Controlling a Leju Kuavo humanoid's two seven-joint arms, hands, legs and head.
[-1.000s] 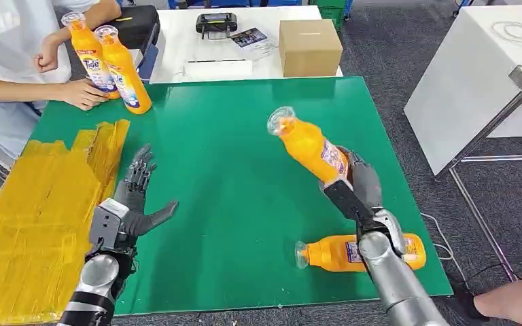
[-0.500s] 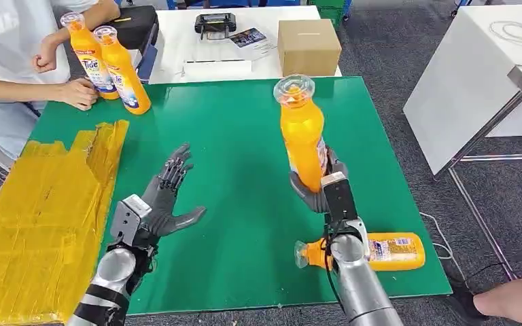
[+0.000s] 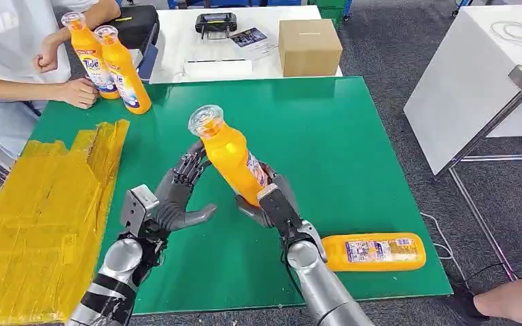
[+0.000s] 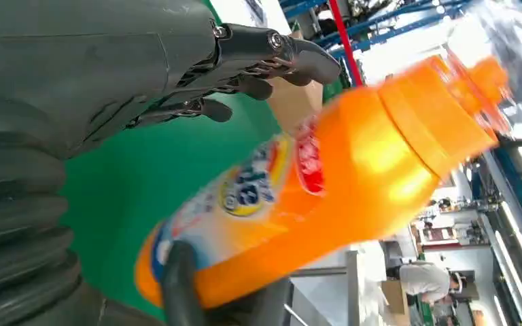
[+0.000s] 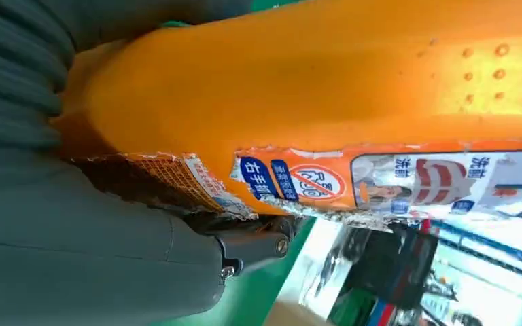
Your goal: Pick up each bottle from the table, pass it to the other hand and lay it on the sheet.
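My right hand (image 3: 270, 202) grips the lower body of an orange bottle (image 3: 232, 157) with a clear cap, held tilted over the middle of the green table (image 3: 353, 129). The same bottle (image 4: 326, 183) looms close in the left wrist view, and its label (image 5: 408, 180) shows in the right wrist view. My left hand (image 3: 177, 193) is open right beside the bottle, fingers spread next to its body, not closed on it. A second orange bottle (image 3: 372, 251) lies on its side near the table's front right. The yellow sheet (image 3: 34, 210) covers the table's left side.
A person sits at the far left, one hand (image 3: 81, 93) on two upright orange bottles (image 3: 112, 64) at the table's back left corner. Behind the green table stands a white table (image 3: 177, 27) with a cardboard box (image 3: 309, 46) and a black device (image 3: 215, 23).
My right hand has carried the bottle left, from the right side to the table's middle. My left hand has risen and moved right to meet it.
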